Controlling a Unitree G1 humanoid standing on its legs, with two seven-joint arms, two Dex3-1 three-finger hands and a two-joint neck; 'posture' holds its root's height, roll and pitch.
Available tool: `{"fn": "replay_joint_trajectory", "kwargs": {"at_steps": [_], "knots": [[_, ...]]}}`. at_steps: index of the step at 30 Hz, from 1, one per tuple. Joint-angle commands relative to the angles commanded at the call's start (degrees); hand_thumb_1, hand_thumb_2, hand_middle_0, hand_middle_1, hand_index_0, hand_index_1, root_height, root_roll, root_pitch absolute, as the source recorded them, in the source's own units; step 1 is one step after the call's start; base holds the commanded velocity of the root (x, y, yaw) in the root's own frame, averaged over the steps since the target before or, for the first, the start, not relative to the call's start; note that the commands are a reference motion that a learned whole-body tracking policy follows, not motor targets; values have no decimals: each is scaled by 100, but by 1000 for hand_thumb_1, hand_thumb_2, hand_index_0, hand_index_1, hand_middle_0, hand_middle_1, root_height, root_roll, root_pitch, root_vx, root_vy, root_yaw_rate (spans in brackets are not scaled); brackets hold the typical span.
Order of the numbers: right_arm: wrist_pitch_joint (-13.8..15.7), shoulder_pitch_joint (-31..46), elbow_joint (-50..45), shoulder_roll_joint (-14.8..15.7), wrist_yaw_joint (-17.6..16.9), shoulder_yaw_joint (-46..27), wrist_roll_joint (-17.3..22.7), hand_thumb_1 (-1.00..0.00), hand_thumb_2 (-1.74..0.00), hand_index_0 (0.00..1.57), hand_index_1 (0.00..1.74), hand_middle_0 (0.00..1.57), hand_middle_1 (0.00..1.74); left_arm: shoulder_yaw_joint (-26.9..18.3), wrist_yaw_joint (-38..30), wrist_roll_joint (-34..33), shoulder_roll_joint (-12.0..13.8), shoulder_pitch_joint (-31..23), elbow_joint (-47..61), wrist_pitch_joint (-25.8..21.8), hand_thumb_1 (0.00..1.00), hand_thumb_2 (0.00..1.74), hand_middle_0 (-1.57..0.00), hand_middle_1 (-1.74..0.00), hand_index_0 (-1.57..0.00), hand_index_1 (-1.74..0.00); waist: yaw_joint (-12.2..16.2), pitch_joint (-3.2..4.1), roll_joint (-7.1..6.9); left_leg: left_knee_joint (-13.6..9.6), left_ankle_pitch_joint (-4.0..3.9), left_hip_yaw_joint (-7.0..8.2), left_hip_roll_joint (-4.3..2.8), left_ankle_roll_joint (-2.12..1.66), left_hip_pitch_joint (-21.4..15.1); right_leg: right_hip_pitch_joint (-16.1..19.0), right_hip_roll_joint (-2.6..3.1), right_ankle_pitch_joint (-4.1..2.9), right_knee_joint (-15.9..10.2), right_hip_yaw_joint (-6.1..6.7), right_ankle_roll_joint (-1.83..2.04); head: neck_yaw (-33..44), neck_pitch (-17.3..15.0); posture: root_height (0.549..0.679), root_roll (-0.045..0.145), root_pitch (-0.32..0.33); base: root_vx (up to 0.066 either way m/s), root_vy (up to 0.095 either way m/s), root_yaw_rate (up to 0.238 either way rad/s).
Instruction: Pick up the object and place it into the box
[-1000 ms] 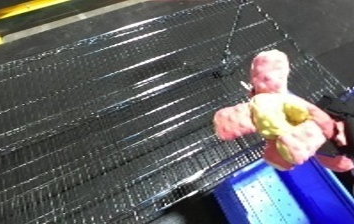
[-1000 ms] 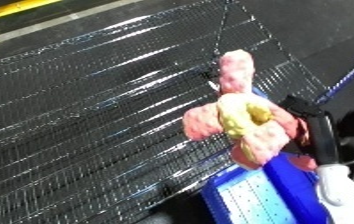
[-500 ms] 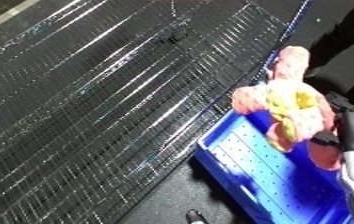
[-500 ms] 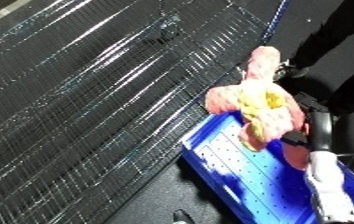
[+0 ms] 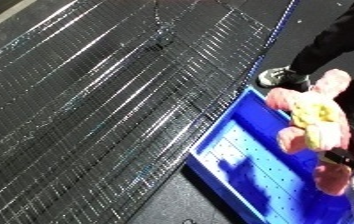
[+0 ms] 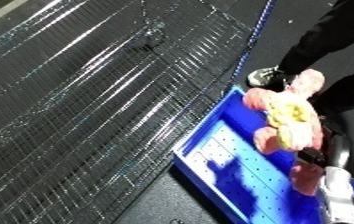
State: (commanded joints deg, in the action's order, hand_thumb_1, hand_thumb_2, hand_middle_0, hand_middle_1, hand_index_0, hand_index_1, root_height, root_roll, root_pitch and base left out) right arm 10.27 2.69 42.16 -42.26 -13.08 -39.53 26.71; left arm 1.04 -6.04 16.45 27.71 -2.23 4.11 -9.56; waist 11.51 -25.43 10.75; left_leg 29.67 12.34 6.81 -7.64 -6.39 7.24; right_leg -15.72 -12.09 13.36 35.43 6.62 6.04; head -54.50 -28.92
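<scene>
A pink plush toy (image 5: pixel 320 127) with a yellow middle hangs over the inside of the blue bin (image 5: pixel 244 165). It is held from the lower right by my right hand (image 6: pixel 308 156), whose black fingers curl round the toy's lower part. Most of that hand is hidden behind the toy. Its white forearm (image 6: pixel 335 186) comes in from the lower right corner. The bin's perforated floor under the toy is bare. My left hand shows in neither view.
A dark wire-mesh tabletop (image 5: pixel 93 100) fills the left and middle of both views. Its edge (image 5: pixel 231 95) runs diagonally just beside the bin's left wall. Dark floor (image 5: pixel 147 205) lies below the bin's near corner.
The view has swung and tilted, so the camera moved. Relative to the bin, the toy has gone from over the mesh beside it to over its inside, still in my right hand.
</scene>
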Motion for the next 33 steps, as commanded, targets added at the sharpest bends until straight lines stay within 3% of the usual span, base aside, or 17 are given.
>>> {"fn": "replay_joint_trajectory", "kwargs": {"at_steps": [5,12,18,26,33], "knots": [[22,-108,151,-94,-95,-80,20,0,0,0,0,0,0,-25,-26,-20,31,-32,-5,-24,1000,1740,-1570,-1740,-1570,-1740,-63,11,-3,-13,-17,-30,-8,0,15,15,2,-18,-5,-39,5,-48,-49,654,96,-86,12,-19,43],[28,-144,-54,-65,-228,-5,-243,0,0,0,0,0,0,-81,-64,-49,27,-74,-9,-46,1000,1740,-1570,-1740,-1570,-1740,-133,8,-19,-31,-34,-62,-25,6,32,32,16,-28,-22,-94,8,59,-139,654,93,-85,10,-14,52],[15,-145,-920,212,-183,416,-723,0,0,0,0,0,0,-154,-72,-41,-20,-147,-54,-13,1000,1740,-1570,-1740,-1570,-1740,-203,-16,-123,7,-39,-103,-54,22,66,41,52,-20,10,-134,2,306,-258,653,86,-88,4,-18,46],[108,-203,-2263,746,7,932,-934,0,0,0,0,0,0,-274,-87,-24,-48,-253,-95,84,1000,1740,-1570,-1740,-1570,-1740,-330,-40,-327,72,-43,-172,-97,38,128,74,87,7,62,-196,-7,1021,-271,652,77,-95,1,-21,79],[209,-408,-3193,1277,63,1336,-730,0,0,0,0,0,0,-246,-125,-54,-48,-229,-121,154,1000,1740,-1570,-1740,-1570,-1740,-484,-32,-510,108,-67,-271,-123,53,215,96,126,20,96,-258,-17,1643,-274,651,67,-98,-4,-20,124]]}}
